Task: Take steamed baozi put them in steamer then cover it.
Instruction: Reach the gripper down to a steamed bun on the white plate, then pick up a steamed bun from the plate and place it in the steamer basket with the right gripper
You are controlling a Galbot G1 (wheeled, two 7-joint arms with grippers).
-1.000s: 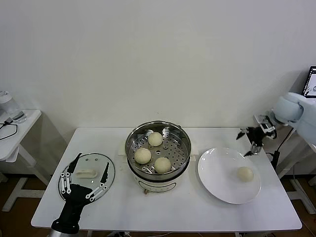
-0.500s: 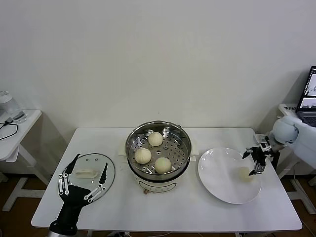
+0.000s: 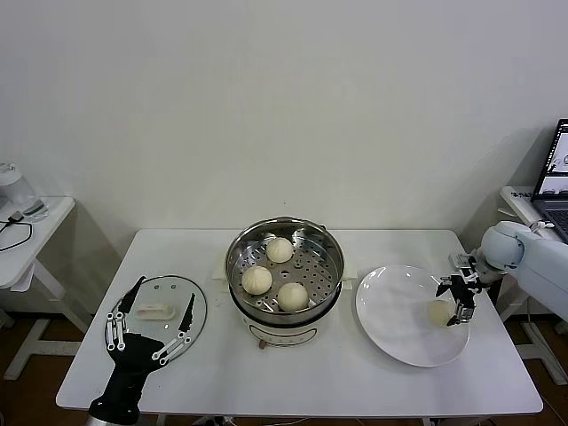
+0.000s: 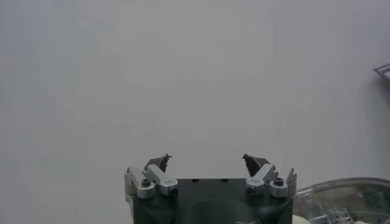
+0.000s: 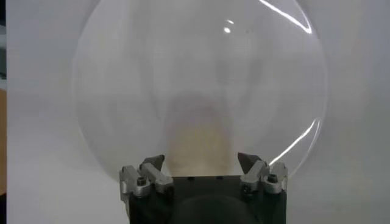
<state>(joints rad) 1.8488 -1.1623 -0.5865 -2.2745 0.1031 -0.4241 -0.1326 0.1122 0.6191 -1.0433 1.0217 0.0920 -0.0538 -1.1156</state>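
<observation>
Three steamed baozi (image 3: 279,250) lie on the perforated tray of the shiny steamer (image 3: 330,286) at the table's middle. One more baozi (image 3: 438,311) rests on the white plate (image 3: 395,333) to its right. My right gripper (image 3: 452,304) is down at that bun, open, a finger on either side of it; the right wrist view shows the bun (image 5: 198,137) between the spread fingertips of the right gripper (image 5: 201,159). The glass cover (image 3: 174,293) lies flat at the table's front left. My left gripper (image 3: 165,289) hovers over it, open and empty, as the left gripper (image 4: 207,159) also shows in its own wrist view.
A small white side table (image 3: 27,235) stands off to the left. A laptop (image 3: 557,173) sits beyond the table's right edge. Bare tabletop (image 3: 293,373) runs along the front edge.
My right gripper has come in from above the plate's back right side and dropped around the bun on the plate. The left arm has barely shifted.
</observation>
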